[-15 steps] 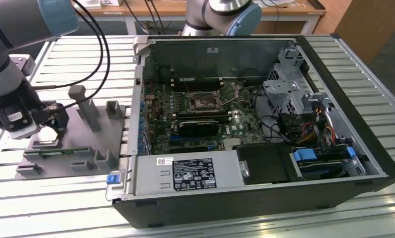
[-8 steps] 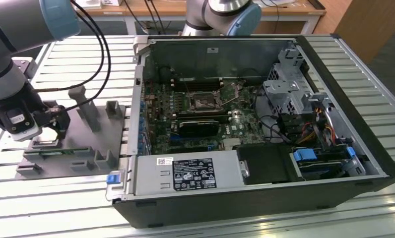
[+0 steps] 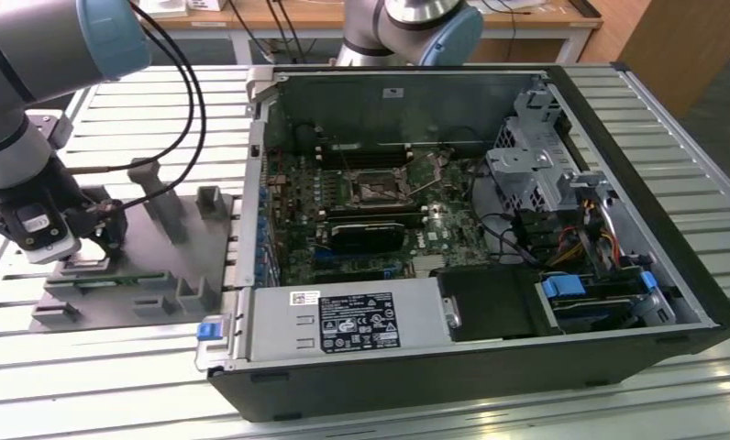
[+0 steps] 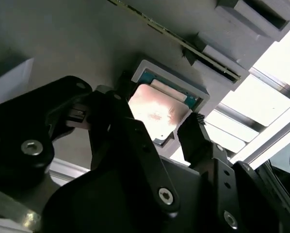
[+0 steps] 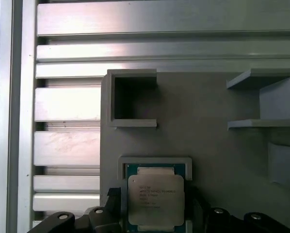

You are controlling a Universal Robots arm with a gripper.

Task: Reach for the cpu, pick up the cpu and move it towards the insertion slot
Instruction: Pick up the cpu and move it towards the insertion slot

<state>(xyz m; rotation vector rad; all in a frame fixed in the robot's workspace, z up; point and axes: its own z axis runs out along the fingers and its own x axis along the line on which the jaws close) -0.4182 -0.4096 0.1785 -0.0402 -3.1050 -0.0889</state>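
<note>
I am angling my arm (image 3: 23, 92) down over the grey fixture (image 3: 157, 266) on the counter (image 3: 96, 367), holding my pincer (image 4: 157, 109) spread astride the cpu (image 5: 156, 196).

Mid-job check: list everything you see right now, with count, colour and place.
table: one, silvery slats, under everything
case: one, black, open, centre to the exterior view's right
fixture: one, grey, to the exterior view's left of the case
cpu: one, silver-grey, seated in the fixture
insertion slot: one, dark with silvery frame, inside the case
card: one, black, next to the insertion slot
power supply: one, silvery, at the case's near edge
other arm: one, grey and blue, behind the case
arm: one, grey and blue, over the fixture
pincer: one, black, at the cpu
</note>
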